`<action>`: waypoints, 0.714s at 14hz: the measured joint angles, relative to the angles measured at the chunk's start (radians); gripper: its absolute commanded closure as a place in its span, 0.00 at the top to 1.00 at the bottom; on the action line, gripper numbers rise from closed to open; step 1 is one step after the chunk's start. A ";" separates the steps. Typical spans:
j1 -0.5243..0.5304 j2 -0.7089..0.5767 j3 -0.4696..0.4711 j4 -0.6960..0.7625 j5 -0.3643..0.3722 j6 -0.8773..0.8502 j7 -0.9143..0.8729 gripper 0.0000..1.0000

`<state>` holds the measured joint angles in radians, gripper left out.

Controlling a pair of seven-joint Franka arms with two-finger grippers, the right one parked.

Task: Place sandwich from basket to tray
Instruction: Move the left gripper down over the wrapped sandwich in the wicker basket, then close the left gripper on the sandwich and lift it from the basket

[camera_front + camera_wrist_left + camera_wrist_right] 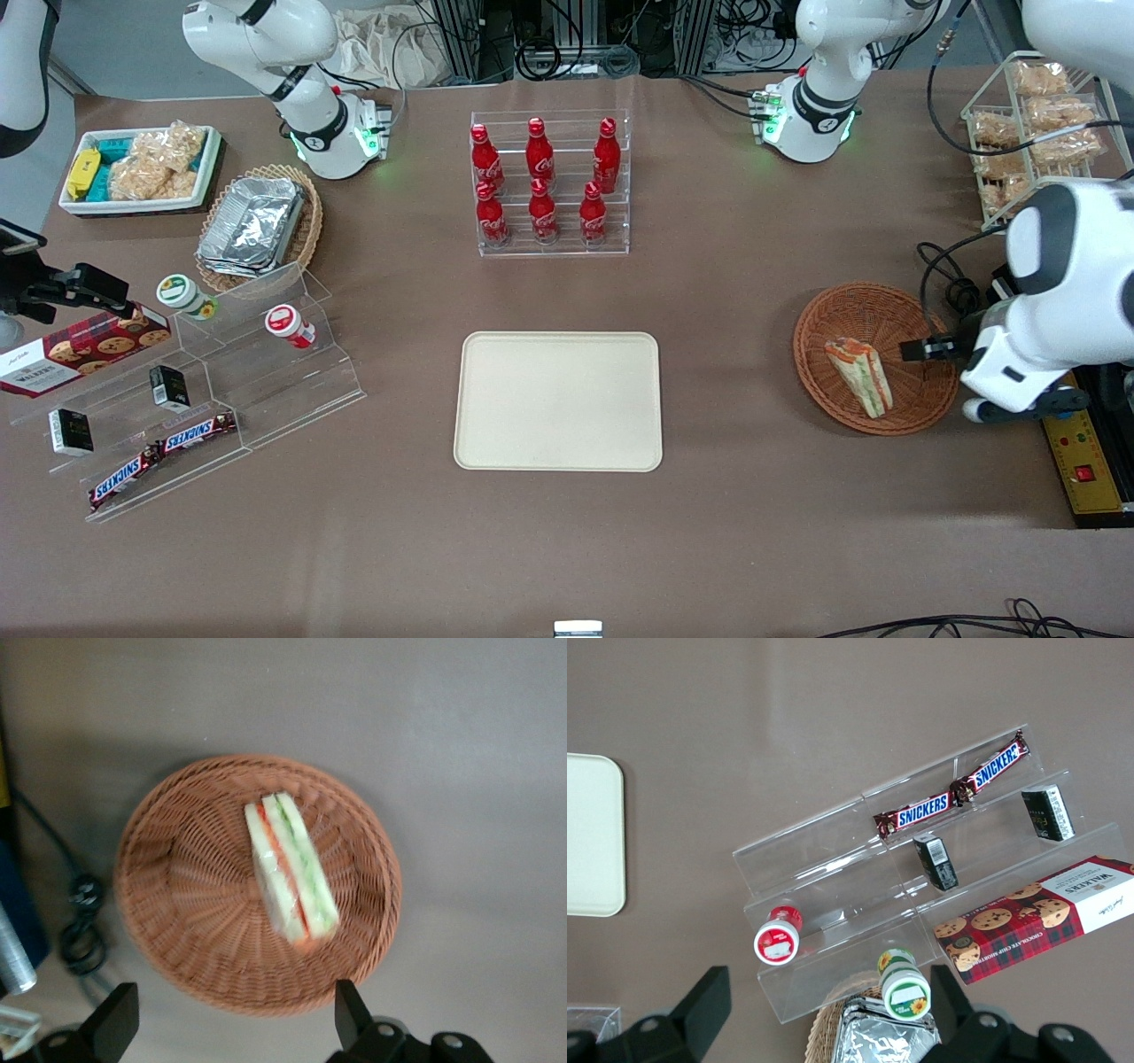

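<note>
Gripper hovering above the basket's edge, fingers spread wide, holding nothing. Sandwich lying in the basket, apart from the fingers. Tray bare, well apart, toward mid-table.

Left arm: glossy white rounded shells, dark grey-black band at the joint. Its base is a white dome with a black ring, a small black mark and green lights glowing at the rim; black cables run from it. Gripper, over the basket rim: white angular body just above the fingers, dark blue-black trim beneath. Fingers matt black, wedge-shaped, set wide apart. Just above them sit black mounts with round silver screws.
</note>
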<state>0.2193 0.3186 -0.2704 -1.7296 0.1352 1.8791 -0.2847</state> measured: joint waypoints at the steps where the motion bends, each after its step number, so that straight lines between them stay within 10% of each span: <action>1: 0.000 0.005 0.000 -0.051 0.000 0.067 -0.043 0.99; 8: 0.001 0.065 0.002 -0.220 0.000 0.331 -0.200 0.98; 10: 0.001 0.090 0.005 -0.237 0.000 0.379 -0.205 0.84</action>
<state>0.2204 0.4085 -0.2653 -1.9662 0.1353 2.2585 -0.4895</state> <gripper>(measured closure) 0.022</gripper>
